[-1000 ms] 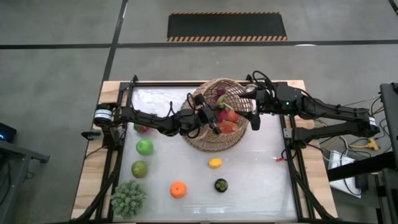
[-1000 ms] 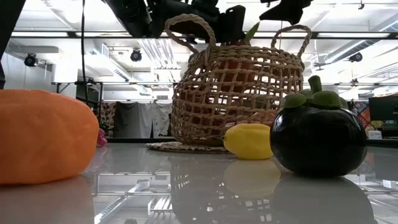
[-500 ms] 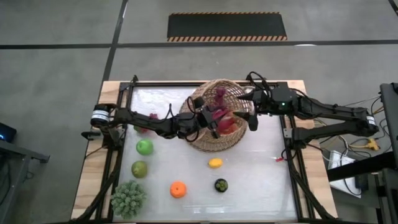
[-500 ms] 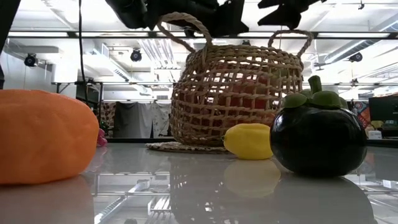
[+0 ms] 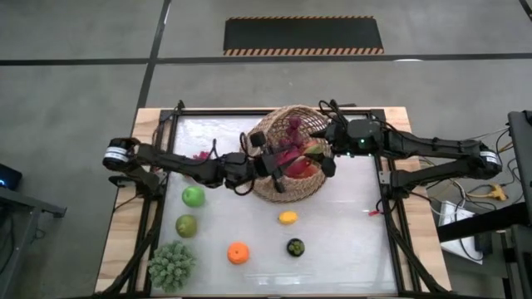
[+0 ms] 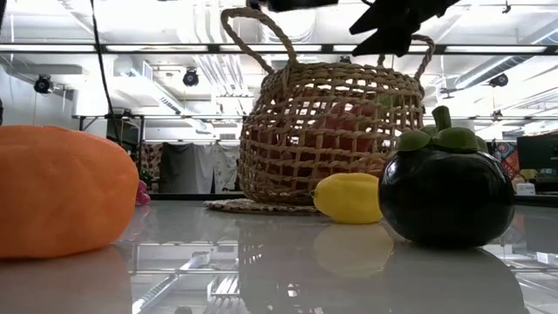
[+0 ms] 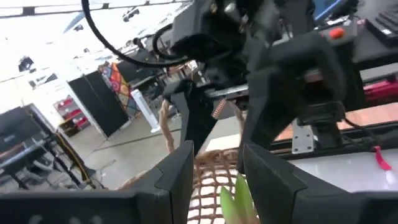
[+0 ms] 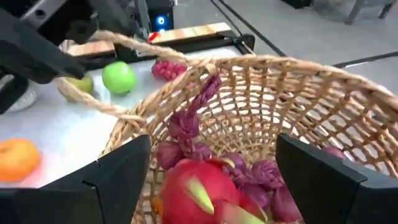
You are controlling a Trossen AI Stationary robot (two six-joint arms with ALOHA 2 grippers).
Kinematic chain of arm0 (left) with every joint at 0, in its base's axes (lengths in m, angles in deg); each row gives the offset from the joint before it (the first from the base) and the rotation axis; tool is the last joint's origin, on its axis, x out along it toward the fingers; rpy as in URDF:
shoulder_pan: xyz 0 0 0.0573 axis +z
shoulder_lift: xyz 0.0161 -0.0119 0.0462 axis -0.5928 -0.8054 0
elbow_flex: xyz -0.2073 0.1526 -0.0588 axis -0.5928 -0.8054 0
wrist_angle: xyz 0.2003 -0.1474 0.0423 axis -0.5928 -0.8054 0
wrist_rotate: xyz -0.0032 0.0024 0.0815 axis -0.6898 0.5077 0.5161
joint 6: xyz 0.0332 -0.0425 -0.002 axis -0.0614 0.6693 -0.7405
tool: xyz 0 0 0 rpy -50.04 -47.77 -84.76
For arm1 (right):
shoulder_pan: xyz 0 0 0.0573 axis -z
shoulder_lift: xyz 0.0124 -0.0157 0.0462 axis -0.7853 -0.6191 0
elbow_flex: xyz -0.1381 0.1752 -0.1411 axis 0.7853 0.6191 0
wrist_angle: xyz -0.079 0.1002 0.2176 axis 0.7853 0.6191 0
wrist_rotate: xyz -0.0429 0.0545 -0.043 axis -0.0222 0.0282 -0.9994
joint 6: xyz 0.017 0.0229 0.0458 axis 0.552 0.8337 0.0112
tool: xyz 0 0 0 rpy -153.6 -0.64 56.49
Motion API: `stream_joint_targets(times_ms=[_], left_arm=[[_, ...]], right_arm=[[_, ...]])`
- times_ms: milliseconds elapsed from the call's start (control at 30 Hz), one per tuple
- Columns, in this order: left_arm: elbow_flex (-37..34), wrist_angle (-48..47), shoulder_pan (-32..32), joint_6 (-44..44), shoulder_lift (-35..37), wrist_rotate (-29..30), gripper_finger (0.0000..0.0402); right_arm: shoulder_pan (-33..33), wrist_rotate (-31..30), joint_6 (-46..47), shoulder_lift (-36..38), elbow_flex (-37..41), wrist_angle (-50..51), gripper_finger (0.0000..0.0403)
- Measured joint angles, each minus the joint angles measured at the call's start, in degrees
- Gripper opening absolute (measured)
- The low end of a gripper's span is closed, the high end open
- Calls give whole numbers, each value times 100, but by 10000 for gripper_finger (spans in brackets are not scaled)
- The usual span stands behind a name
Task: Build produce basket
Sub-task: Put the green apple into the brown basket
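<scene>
Two grippers at the wicker basket [image 5: 293, 156], which stands upright on the tabletop [image 5: 349, 232] at about 12 o'clock from its centre. Left gripper [image 5: 268, 158] sits over the middle of the basket, fingers [image 7: 180, 177] part-way apart with nothing visibly between them; its wrist view looks past them at the rim and a green leaf tip. Right gripper [image 5: 326, 156] hangs over the 3 o'clock side of the basket, fingers [image 8: 118, 180] spread wide and empty, pointing down into it.

Inside the basket: a pink dragon fruit [image 8: 199, 190], purple pieces [image 8: 186, 134] and something red-orange.

Still loose on the tabletop: green apple [image 5: 193, 196] at 9 o'clock, a duller green fruit [image 5: 186, 225] near it at 6 o'clock, spiky green fruit [image 5: 171, 264] at 7 o'clock, orange [image 5: 238, 252], lemon [image 5: 288, 218] near the basket at its 6 o'clock, dark mangosteen [image 5: 295, 247] near the lemon at its 6 o'clock. Small pink-red fruit [image 8: 168, 68] lies beside the left arm, well apart from the basket at its 9 o'clock.
</scene>
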Motion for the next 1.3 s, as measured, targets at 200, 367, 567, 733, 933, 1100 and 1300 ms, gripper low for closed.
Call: stream_joint_targets(times_ms=[200,367,567,733,933,1100,1300], left_arm=[[0,-952,-274,-40,443,-26,123],[0,-1717,-522,-19,725,-31,123],[0,-2396,-785,-21,898,-39,123],[-2,-3179,-1001,186,1096,-36,123],[-2,-4137,-1151,1246,1390,-28,123],[0,-5496,-1192,3251,1622,-39,123],[0,-7804,-1214,6188,1713,-349,123]], right_arm=[[-30,0,29,38,-127,2,328],[-227,4,28,46,-381,84,327],[-764,9,1,44,-698,374,327],[-1317,9,74,44,-881,699,327],[-1924,8,-8,44,-1049,869,327],[-2205,4,-185,44,-1083,917,327],[-2249,-2,-469,44,-1014,919,327]])
